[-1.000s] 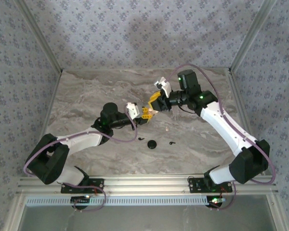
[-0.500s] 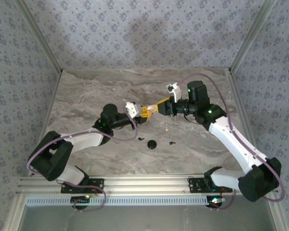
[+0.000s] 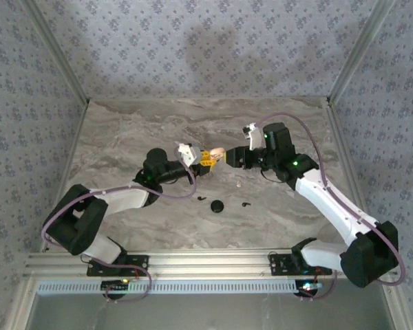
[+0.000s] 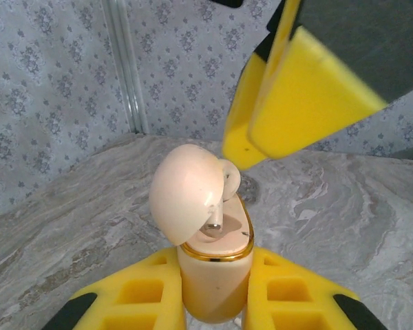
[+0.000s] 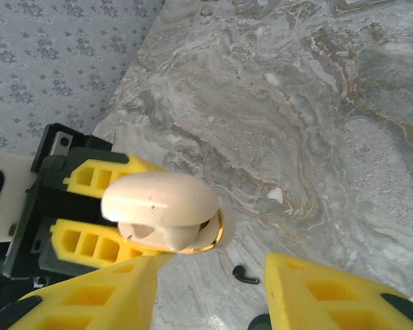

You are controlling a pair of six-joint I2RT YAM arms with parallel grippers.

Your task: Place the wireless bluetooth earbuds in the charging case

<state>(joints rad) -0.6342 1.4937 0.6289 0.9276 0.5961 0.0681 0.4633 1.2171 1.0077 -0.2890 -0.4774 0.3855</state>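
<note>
After crowding the charging case (image 3: 217,153) earlier, drew right gripper (image 3: 233,158) back beside it, foam jaws parted. Kept left gripper (image 3: 206,160) clamped on glossy cream shell, domed lid (image 4: 186,199) up; left tiny black earbuds (image 3: 246,203) well apart from it on veined marble (image 3: 124,137).

Left wrist view: case (image 4: 213,271) base whole just above lower edge, left tool (image 4: 215,292) fingers cropped there. Lid (image 4: 186,196) hides most of case interior. Right wrist view: right tool (image 5: 212,265) fingers run off bottom edge; dark shape (image 5: 259,322) cropped there, unidentifiable. From above: earbud (image 3: 202,199), second earbud (image 3: 246,203) mere specks; pale speck (image 3: 239,184) on bench (image 3: 124,137) too small to tell.
</note>
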